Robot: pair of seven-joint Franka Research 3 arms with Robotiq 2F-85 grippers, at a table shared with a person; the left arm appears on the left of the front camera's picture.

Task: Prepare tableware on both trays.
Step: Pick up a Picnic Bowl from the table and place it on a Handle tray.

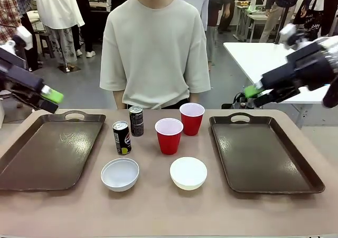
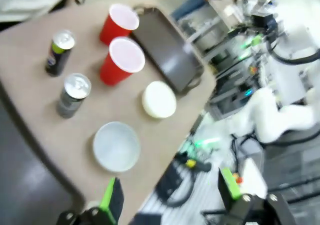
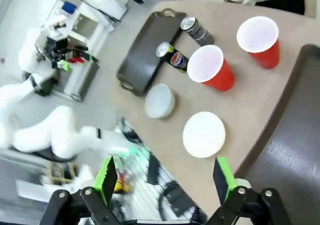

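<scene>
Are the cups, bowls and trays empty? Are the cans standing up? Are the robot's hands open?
Left tray: empty.
Right tray: empty.
Near cup: upright, empty.
Far cup: upright, empty.
Left bowl: upright, empty.
Right bowl: nothing on it; which way up, cannot tell.
Near can: upright.
Far can: upright.
Left gripper: open, holding nothing.
Right gripper: open, holding nothing.

Front camera faces person (image 1: 155, 47) across table (image 1: 158, 206); wrist cameras high, sharing cups (image 2: 120, 62).

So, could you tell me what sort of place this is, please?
Probably a shared robotics lab: a white worktable stands behind the person, other people stand around, and cables and equipment racks crowd the floor.
</scene>
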